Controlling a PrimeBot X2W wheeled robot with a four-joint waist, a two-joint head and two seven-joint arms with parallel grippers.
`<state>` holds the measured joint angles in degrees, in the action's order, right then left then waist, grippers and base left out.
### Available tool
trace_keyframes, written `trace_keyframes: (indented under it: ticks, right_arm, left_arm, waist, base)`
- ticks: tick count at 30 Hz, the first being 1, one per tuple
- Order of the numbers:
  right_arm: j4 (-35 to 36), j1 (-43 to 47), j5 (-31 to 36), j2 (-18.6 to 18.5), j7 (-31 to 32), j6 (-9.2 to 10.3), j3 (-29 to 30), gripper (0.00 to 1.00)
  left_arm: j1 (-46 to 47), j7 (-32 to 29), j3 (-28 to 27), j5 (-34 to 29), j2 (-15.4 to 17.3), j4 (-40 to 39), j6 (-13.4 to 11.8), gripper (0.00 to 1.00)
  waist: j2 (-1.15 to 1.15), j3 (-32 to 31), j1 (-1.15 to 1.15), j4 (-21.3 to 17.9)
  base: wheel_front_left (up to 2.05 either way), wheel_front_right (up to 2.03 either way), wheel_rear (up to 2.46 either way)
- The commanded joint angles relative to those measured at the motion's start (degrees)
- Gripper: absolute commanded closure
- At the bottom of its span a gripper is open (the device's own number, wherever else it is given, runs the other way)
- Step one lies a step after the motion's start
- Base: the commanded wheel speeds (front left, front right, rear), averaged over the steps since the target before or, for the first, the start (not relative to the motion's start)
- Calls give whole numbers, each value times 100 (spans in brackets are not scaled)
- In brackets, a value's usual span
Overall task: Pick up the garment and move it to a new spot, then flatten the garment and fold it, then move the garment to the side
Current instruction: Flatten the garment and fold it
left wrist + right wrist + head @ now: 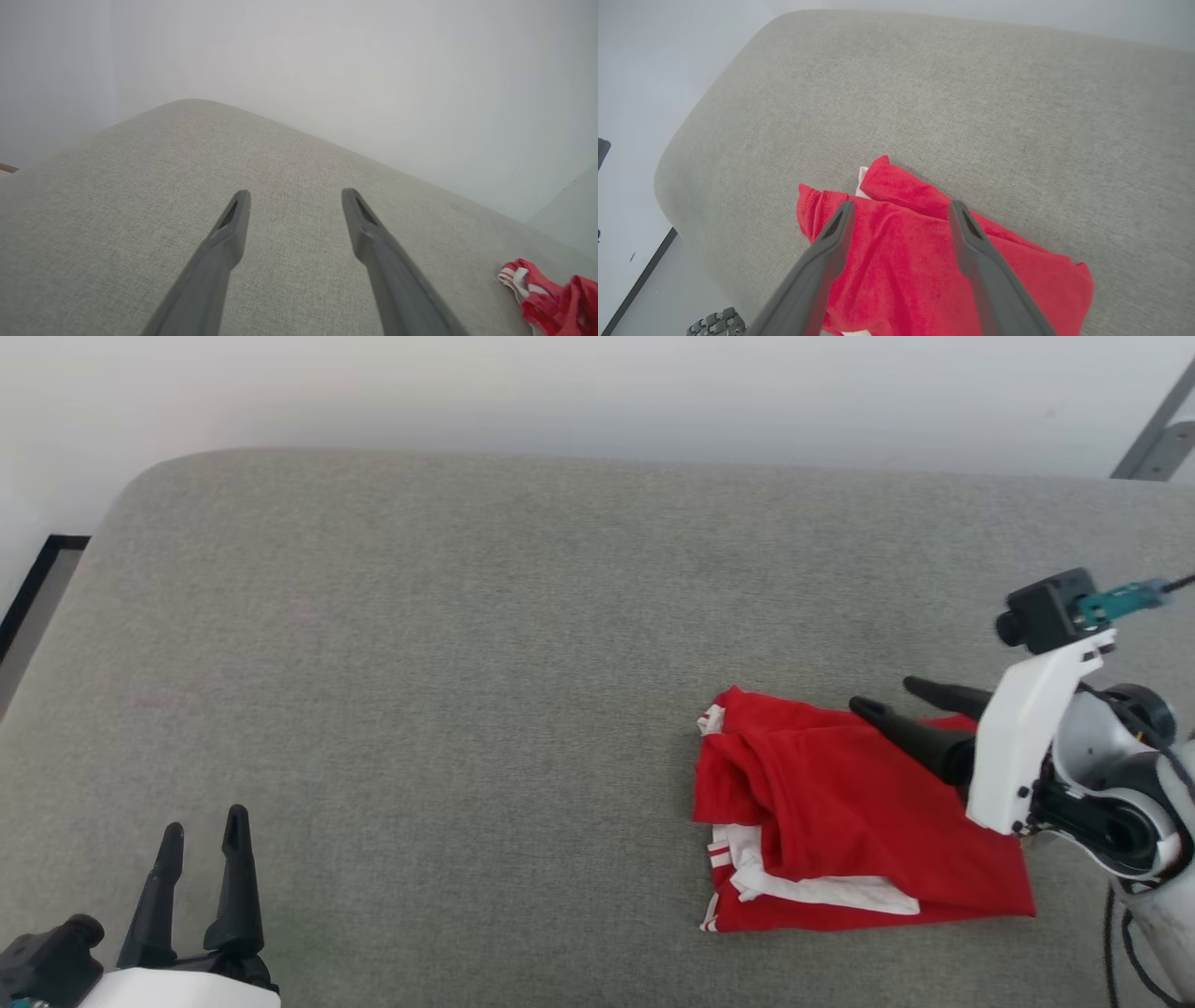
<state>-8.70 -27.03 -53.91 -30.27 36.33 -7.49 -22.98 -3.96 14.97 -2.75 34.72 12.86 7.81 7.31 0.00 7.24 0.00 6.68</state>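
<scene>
Setting: a plain indoor test room of the laboratory type. Whether it is part of a home or a shop cannot be told.

Evidence, located relative to the padded surface (467, 663):

1. The padded surface is wide and flat. It is covered in grey woven fabric and has rounded corners.
2. Behind its far edge stands a bare white wall (560, 392).
3. Below its left end lies a smooth grey floor (658, 298). A dark strip (26, 588) runs where the floor meets the wall.
4. Beyond its far right corner, a slanted grey metal strut (1153, 439) shows against the wall.
</scene>
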Motion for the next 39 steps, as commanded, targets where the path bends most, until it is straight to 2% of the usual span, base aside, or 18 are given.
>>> trace_keyframes:
  ticks: [1, 6, 14, 24, 27, 32, 35, 39]
  right_arm:
    - [63, 86, 48, -5, -81, 0, 45, 0]
    - [281, 386, 168, -30, -582, 0, 365, 0]
    - [369, 966, 464, 20, -1801, 0, 756, 0]
    - [-50, 1736, 671, 101, -3431, 0, 846, 0]
    - [-163, 1879, 753, 82, -3732, 0, 827, 0]
    - [-513, 2133, 1145, 40, -4522, 0, 825, 0]
    - [-817, 2274, 1694, 51, -4915, 0, 819, 0]
    - [-1043, 2405, 2094, 203, -5076, 1, 984, 0]
  left_arm:
    - [-46, 28, -5, -13, 29, -23, 19, 0]
    - [-91, 28, -20, 6, 73, -60, 19, 0]
    - [-191, 28, 27, -54, 180, -43, 18, 0]
    - [-435, 28, 70, -172, 264, -91, 19, 0]
    - [-473, 28, 62, -231, 295, -83, 18, 0]
    - [-580, 28, -12, -396, 323, -72, 18, 0]
    - [-636, 28, -64, -507, 280, -39, 18, 0]
    - [-726, 28, -57, -545, 272, 9, 18, 0]
  waist:
    - [0, -19, 0, -53]
    - [0, -92, 0, -227]
    - [0, -297, 0, -463]
    - [0, -716, 0, -589]
    - [0, -772, 0, -593]
    - [0, -909, 0, -592]
    - [0, -1007, 0, -601]
    - [0, -1089, 0, -613]
  base:
    - [0, 0, 0]
    - [0, 0, 0]
    - [0, 0, 0]
    - [0, 0, 0]
    - [0, 0, 0]
    - [0, 0, 0]
    - [0, 0, 0]
    - [0, 0, 0]
